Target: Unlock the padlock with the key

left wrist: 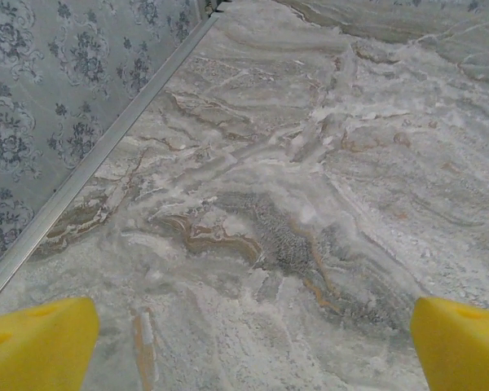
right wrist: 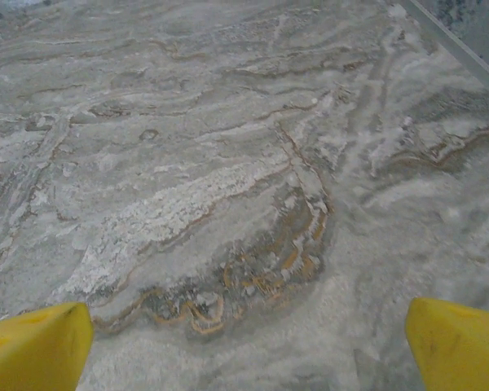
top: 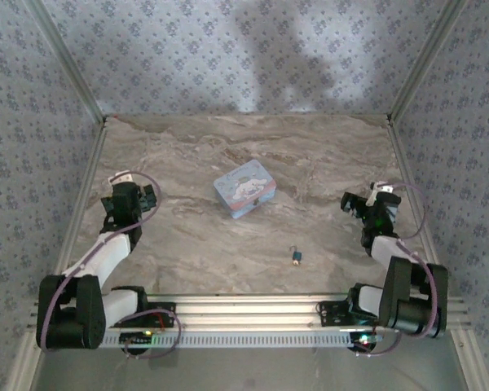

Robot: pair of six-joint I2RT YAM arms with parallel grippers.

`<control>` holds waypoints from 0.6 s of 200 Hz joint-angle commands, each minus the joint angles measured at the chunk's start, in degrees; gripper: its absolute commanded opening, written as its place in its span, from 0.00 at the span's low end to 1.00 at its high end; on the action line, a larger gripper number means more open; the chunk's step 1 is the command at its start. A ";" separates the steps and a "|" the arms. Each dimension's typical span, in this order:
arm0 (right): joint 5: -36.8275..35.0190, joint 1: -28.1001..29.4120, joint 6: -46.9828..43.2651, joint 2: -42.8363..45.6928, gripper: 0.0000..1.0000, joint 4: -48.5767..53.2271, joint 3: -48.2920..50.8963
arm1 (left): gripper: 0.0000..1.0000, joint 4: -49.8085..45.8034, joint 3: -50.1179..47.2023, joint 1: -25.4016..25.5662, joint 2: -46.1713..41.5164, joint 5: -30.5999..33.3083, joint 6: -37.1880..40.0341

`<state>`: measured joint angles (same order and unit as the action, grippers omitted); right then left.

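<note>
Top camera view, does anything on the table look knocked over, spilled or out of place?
Nothing stands out. The light-blue rectangular printed tin sits flat and closed, skewed to the edges of the marble table. The tiny blue padlock with silvery shackle lies nearer the arms; no spill or damage shows.

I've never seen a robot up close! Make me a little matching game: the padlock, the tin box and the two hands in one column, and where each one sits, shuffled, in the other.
Things:
1. padlock
2. tin box
3. left hand
4. right hand

Places:
a. about the middle of the table
b. open, over the marble near the right wall
c. open, over the marble near the left wall
d. lying alone toward the table's near edge

Pairs: 1-d, 2-a, 3-c, 4-b.
</note>
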<state>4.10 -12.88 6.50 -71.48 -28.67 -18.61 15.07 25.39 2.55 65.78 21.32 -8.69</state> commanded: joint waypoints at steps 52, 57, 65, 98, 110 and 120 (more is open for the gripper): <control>7.76 0.39 -0.17 -7.51 1.00 -18.57 0.72 | 0.98 19.64 -4.93 -1.64 6.78 -7.50 6.81; 7.78 0.67 -0.17 -8.49 1.00 -20.92 1.26 | 0.98 20.73 -5.07 -1.74 7.29 -8.27 7.14; 8.32 1.25 -0.72 -10.14 1.00 -23.67 1.61 | 0.98 22.14 -5.08 -2.07 7.96 -9.36 7.39; 7.16 6.27 -7.20 -13.52 1.00 -24.48 0.88 | 0.98 24.60 -3.79 -5.39 10.93 -16.08 5.62; 5.78 8.68 -8.83 -16.58 1.00 -28.76 1.17 | 0.98 27.03 -4.31 -6.77 12.57 -18.47 3.86; 5.09 9.10 -9.83 -14.92 1.00 -23.44 -0.22 | 0.98 33.07 -5.94 -7.28 15.61 -18.81 2.71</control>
<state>10.72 -6.02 1.83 -85.67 -51.07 -18.13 36.97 20.58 -2.74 76.97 8.21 -3.29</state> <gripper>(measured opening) 0.999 0.979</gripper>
